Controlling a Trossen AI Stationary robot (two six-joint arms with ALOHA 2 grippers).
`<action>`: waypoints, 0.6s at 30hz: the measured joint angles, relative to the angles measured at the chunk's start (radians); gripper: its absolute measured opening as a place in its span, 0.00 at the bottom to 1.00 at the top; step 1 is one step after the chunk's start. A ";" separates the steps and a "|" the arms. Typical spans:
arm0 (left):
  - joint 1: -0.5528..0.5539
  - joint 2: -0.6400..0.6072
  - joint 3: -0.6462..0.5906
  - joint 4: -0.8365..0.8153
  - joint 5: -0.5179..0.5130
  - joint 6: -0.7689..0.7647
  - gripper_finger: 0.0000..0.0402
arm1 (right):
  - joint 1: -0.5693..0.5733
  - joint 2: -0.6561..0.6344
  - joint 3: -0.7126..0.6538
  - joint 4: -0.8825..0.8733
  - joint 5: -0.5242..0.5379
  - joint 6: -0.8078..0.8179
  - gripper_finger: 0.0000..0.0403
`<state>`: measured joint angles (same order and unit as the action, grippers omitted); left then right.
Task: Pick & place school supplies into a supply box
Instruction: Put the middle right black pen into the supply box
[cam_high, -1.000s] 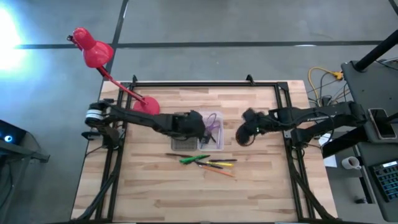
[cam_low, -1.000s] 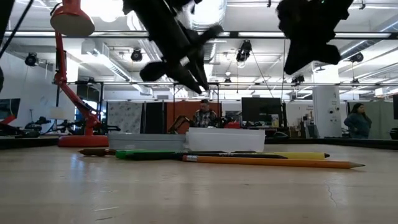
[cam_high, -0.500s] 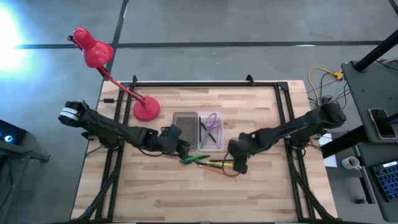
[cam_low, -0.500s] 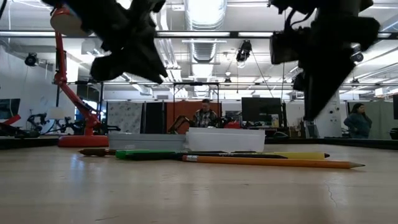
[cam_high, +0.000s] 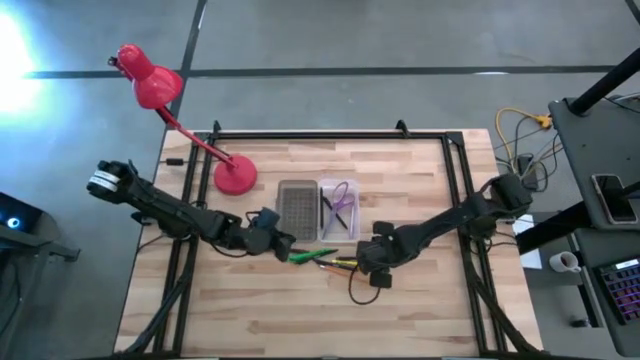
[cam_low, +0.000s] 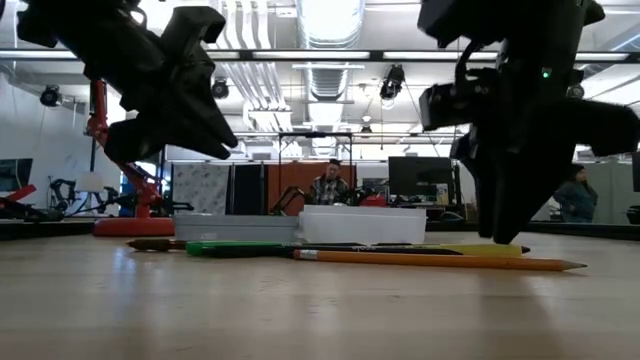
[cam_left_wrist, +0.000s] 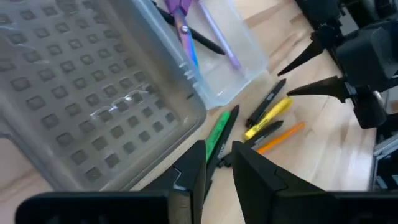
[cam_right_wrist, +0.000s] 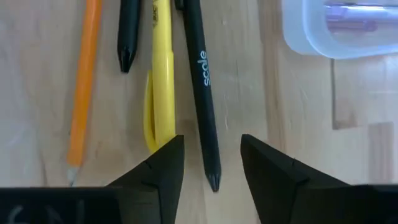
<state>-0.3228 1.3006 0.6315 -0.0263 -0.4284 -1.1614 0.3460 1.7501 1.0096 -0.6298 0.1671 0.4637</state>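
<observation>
Hands both released: left hand (cam_left_wrist: 217, 163) over green marker (cam_left_wrist: 217, 135); right hand (cam_right_wrist: 211, 163) over black pen (cam_right_wrist: 202, 87), beside yellow pen (cam_right_wrist: 161, 68).

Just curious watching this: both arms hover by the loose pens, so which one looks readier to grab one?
Probably the right gripper: its open fingers straddle the black pen. The left gripper is also open, above the green marker.

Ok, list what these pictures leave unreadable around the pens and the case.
- Low view: the supply box contents, hidden by its near wall.
- High view: the tip of the left pincer and the right pincer, hidden under the arms' own bodies.
- Left wrist view: the purple-handled scissors, cut off by the picture's edge.
- High view: the print on the black pen, too small.
</observation>
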 joint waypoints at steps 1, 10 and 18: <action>-0.003 0.000 0.001 -0.001 -0.001 0.001 0.15 | -0.001 0.004 0.000 0.005 0.001 0.000 0.36; -0.019 0.000 0.003 0.005 -0.001 0.003 0.15 | -0.005 0.086 0.000 0.081 0.006 -0.018 0.28; -0.052 0.000 0.003 0.007 0.000 0.000 0.15 | -0.012 0.093 0.020 0.079 0.000 0.031 0.11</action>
<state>-0.3749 1.3006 0.6346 -0.0189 -0.4286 -1.1614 0.3337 1.8429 1.0296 -0.5504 0.1670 0.4944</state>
